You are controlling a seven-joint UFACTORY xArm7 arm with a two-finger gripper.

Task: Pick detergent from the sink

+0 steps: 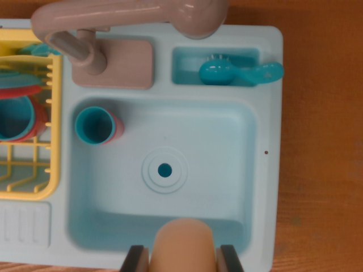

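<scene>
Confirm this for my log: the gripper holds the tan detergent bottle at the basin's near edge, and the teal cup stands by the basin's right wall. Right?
Not quite. The wrist view shows the teal cup at the basin's left wall, near the yellow rack. The rest holds: the gripper has the tan detergent bottle between its fingers.

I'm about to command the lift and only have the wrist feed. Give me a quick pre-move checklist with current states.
1. Object between the claw fingers: ok. A peach rounded bottle, presumably the detergent, sits between the two dark fingers.
2. Firm contact on both sides: cannot tell. Fingers sit close, but the frame edge cuts them off.
3. Sink basin around the bottle free: ok. Only the drain is nearby.
4. Teal cup apart from the bottle: ok, it stands in the far corner toward the wrist view's left.
5. Faucet clear of the lift path: cannot tell, height is not readable.
6. Yellow dish rack outside the basin: ok.
</scene>
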